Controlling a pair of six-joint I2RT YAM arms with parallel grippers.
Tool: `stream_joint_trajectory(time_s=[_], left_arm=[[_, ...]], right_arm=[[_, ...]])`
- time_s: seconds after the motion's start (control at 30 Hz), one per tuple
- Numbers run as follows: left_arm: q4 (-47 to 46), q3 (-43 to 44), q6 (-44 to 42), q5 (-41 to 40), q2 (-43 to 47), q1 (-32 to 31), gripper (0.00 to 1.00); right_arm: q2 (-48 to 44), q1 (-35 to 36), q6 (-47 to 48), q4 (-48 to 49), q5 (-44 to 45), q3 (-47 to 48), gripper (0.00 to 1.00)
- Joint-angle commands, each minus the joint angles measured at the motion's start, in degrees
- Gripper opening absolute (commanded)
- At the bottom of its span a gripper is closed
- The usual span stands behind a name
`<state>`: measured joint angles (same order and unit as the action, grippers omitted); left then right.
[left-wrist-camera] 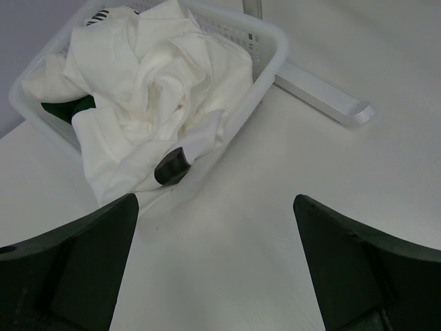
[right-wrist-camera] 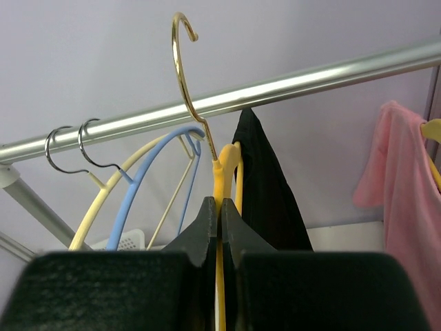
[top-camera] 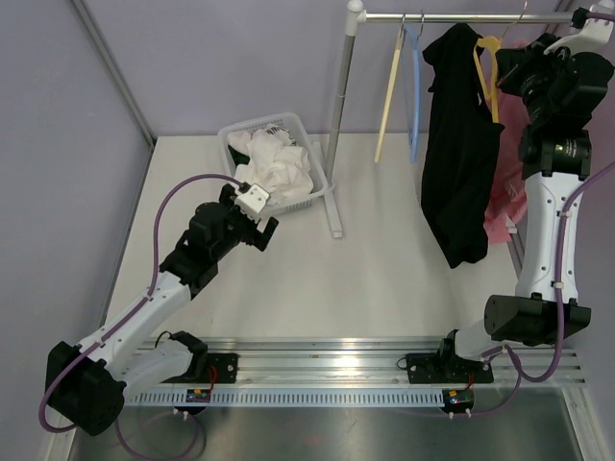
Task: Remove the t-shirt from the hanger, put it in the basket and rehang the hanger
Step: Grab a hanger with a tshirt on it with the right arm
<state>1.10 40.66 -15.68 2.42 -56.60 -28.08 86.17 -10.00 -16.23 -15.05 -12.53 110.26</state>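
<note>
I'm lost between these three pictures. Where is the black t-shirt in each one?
Top external: the black fabric t-shirt hangs at upper right, under the silver metal rail.
Left wrist: not in it.
Right wrist: right of centre, behind the yellow plastic hanger.
Shared landmark: the white plastic lattice basket shows in all three.

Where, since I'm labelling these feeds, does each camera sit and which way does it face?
Top: high behind the robot, looking down on table, basket and rail; left arm and right arm show.
Left wrist: on the left arm, facing the basket; open left hand shows.
Right wrist: on the right arm, looking up at the rail; right hand, shut on the yellow hanger, shows.
Shared: top and left wrist both see the basket.
</note>
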Motion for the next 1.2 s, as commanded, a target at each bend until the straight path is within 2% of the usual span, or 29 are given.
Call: stream_joint_trajectory(time_s=[0.0,0.4,0.73,0.93,1.17], left_arm=[[-3.3,-0.59,-0.75,0.31,1.49,-0.23,0.99],[-3.65,-0.67,-1.1,0.57,0.7,-0.31,0.99],[-3.48,-0.76,-1.28,0.31,0.88,-0.49,0.99],[-3.3,-0.76,-1.37,0.48,0.88,-0.49,0.99],[-3.13,-0.76,-1.46,0.57,0.79,-0.66,0.99]], right_arm=[[0.04,0.42,0.32,5.2,1.99,0.31,0.0],[9.71,0.42,-2.05,6.96,-0.04,7.69,0.0],[11.83,0.42,-0.74,4.86,-1.52,10.15,0.0],[13.14,0.51,0.41,2.74,0.49,11.47,0.04],[16.04,0.42,2.34,-0.85,2.34,14.54,0.05]])
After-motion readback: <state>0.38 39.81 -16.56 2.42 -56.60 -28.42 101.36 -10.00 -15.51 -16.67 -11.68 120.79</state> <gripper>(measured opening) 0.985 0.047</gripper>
